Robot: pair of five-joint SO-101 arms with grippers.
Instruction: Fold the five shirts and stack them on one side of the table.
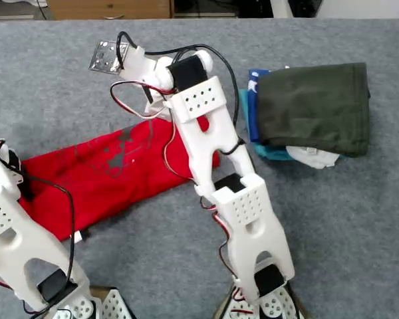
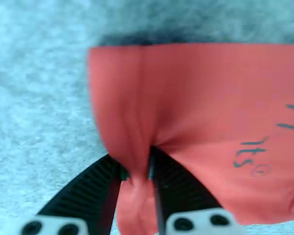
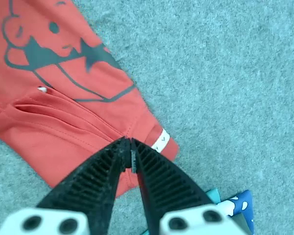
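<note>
Two grips; left fingers [image 2: 93,191] pinching red shirt [image 2: 201,98]; right fingers [image 3: 98,181] pressed together; high view: green-topped stack [image 1: 312,106].

Looking down from overhead, I have the red shirt [image 1: 113,173], folded lengthwise into a long strip, lying flat across the left and middle of the table [image 1: 359,219], with the stack of folded shirts [image 1: 312,109] to its right, on the far right part. My left gripper [image 2: 137,171] sits at the shirt's left end with a fold of cloth pinched between its fingers. My right arm crosses over the shirt's right end, and my right gripper [image 3: 131,152] hangs, fingers together, over the shirt's far edge.
</note>
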